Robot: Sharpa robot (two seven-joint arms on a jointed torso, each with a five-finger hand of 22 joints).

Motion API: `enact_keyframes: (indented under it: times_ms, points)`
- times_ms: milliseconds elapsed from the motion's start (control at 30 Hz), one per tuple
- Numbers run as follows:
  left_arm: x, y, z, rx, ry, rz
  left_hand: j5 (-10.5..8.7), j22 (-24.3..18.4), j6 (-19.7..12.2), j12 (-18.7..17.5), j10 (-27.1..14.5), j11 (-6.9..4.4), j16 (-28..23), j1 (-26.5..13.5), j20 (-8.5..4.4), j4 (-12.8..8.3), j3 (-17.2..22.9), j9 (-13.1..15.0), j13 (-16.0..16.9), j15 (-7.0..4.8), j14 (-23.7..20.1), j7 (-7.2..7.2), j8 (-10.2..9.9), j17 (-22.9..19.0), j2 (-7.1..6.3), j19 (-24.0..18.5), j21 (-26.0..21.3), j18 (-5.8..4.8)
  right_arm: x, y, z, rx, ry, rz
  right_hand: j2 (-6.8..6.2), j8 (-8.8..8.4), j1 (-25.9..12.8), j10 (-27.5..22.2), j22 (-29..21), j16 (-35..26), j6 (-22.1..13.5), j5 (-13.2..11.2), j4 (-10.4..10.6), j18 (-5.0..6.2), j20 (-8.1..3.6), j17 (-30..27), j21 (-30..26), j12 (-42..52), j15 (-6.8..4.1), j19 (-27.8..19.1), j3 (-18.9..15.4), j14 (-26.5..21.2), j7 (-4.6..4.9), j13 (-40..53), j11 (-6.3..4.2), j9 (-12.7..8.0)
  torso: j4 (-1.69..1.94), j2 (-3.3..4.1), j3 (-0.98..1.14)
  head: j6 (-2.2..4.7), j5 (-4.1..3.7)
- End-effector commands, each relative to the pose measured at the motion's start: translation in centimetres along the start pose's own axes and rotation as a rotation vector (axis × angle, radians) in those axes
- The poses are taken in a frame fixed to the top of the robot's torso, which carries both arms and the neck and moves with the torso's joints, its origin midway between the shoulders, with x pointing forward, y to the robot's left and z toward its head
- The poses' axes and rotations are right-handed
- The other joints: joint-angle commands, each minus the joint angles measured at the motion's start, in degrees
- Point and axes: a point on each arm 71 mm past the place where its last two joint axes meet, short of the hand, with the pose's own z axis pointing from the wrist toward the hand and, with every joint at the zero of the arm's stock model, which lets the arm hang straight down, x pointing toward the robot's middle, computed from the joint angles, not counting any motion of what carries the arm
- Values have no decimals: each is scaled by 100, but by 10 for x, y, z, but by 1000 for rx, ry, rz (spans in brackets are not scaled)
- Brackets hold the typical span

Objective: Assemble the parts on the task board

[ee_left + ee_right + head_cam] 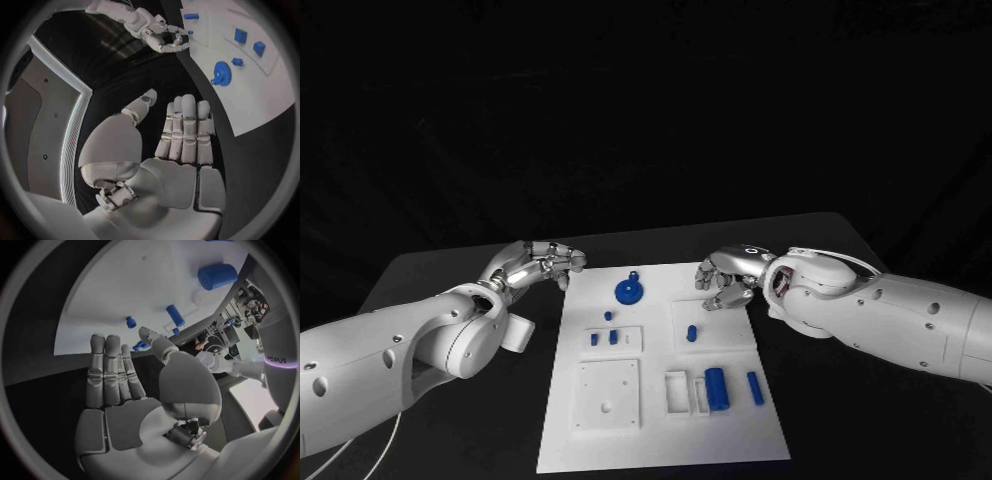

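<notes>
**Both hands poised at the board's far end, nothing picked up yet**

The left hand [538,264] hovers over the black table just outside the far left corner of the flat white task board [733,440], fingers loosely extended side by side and holding nothing; its wrist view shows the palm bare. The right hand [733,276] hangs over the board's far right corner, fingers slightly curled but apart, also holding nothing.

By my reading, the task sits at its opening step: choosing and reaching for a first part. The round blue gear-like disc with a small tab [630,291] lies on the board between the two hands, a little nearer the left. A small blue peg [692,331] lies just short of the right hand, toward the robot. The larger blue cylinder [717,387] and slim blue bar [756,388] rest well back from both hands, toward the robot's body.

The next move likely calls for one hand to descend onto a nearby part and close its fingers round it; the disc lies flat, so getting hold of its edge may be fiddly.
</notes>
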Motion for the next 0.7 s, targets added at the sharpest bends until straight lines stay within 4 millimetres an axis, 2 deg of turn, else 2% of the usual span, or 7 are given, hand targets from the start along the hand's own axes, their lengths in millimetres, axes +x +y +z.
enact_keyframes:
  times_ms: [33, 133, 333, 500, 600, 700]
  points:
    - [-1, -2, 0, 22, -1, -41, 25, -11, -78, -45, -14, 37, -50, -55, -129, -2, -51, -15, -8, 41, -27, 18, -45, -8, 5, -57, -37, -10, 6, -2, -2, 27, 40, -77, -48, -41, -33, 79, 30, -37, -15, -188, 7, 141, 1, 16, -32, -55, 6, 46, -58, 16, 37, -26, -6, -15, -10, 13, -7, -21, 14]
    - [-2, -1, -1, 12, -12, -37, 30, -14, -95, -57, -21, 42, -70, -58, -122, -1, -55, -20, -9, 47, -33, 24, -51, -9, 20, -63, -51, -10, 7, 1, -3, 20, 38, -75, -44, -34, -35, 151, 44, -32, 4, -215, 8, 141, -6, 25, -32, -64, -8, 63, -73, 27, 30, -29, -21, -21, -8, 11, -14, -37, 20]
    - [-6, 0, -2, 5, -25, -38, 43, -18, -129, -74, -29, 51, -96, -73, -112, 15, -62, -29, -7, 56, -31, 37, -63, -6, 55, -65, -72, -10, 8, 3, -4, 11, 44, -71, -17, 43, 15, 444, 96, -20, 155, -209, 6, 141, -15, 57, -19, 17, -84, 79, -86, 46, -32, 54, -106, 2, 15, 8, -9, -76, 49]
    - [-8, 1, -2, 2, -28, -41, 46, -19, -134, -77, -31, 52, -103, -76, -110, 19, -62, -30, -6, 58, -31, 39, -63, -5, 64, -65, -77, -10, 10, 6, -4, 3, 50, -81, -4, 122, 91, 633, 118, 14, 296, -203, 7, 141, -40, 109, 26, 106, -153, 129, -45, 91, -99, 218, -179, 75, 6, 9, -13, -89, 63]
    - [-8, 1, -2, 2, -27, -42, 47, -19, -136, -79, -32, 53, -106, -74, -109, 19, -61, -30, -5, 58, -31, 40, -63, -5, 67, -65, -80, -9, 12, 9, -4, -2, 55, -88, -15, 164, 154, 710, 121, 28, 377, -309, 12, 141, -52, 145, 58, 154, -185, 157, 79, 113, -136, 350, -213, 133, -1, 10, -14, -94, 75]
    - [-8, 1, -2, -1, -26, -42, 49, -20, -137, -81, -33, 53, -109, -71, -109, 19, -60, -31, -5, 59, -30, 40, -63, -4, 75, -64, -82, -8, 12, 10, -3, -5, 55, -108, -61, 213, 208, 806, 127, 75, 486, -586, 41, 141, -73, 225, 136, 234, -232, 216, 414, 165, -184, 574, -261, 230, 1, 12, -11, -102, 68]
